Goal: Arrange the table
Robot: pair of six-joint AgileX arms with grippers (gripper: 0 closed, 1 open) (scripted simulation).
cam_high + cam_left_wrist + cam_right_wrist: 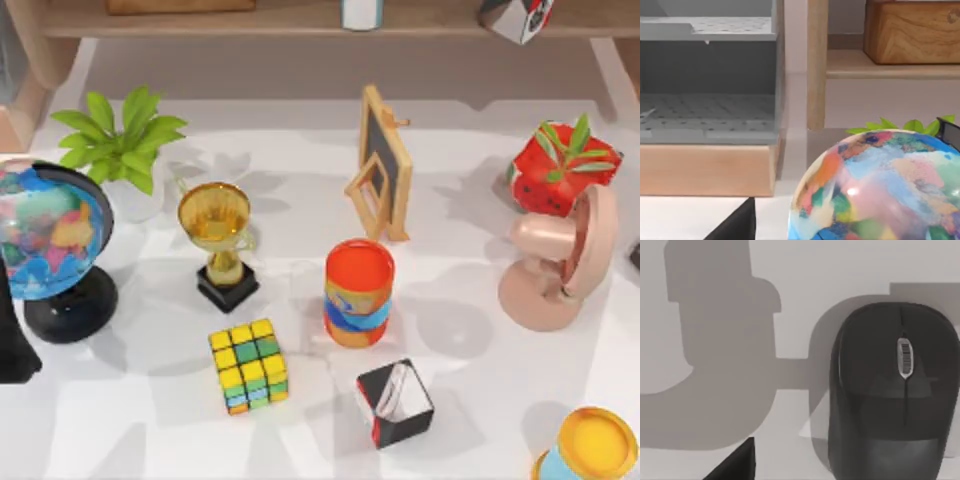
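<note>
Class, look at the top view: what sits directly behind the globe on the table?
Behind the globe stands a leafy green plant in a pale pot on the table. The globe covers whatever lies beneath its sphere.

the white table (300,440) bears a globe (45,235), trophy (217,240), puzzle cube (249,365), striped can (359,292) and small chalkboard (385,165)

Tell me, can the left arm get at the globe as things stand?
Probably yes: the globe stands at the table's left edge, close below the left wrist camera, nothing between; the plant sits behind it.
</note>
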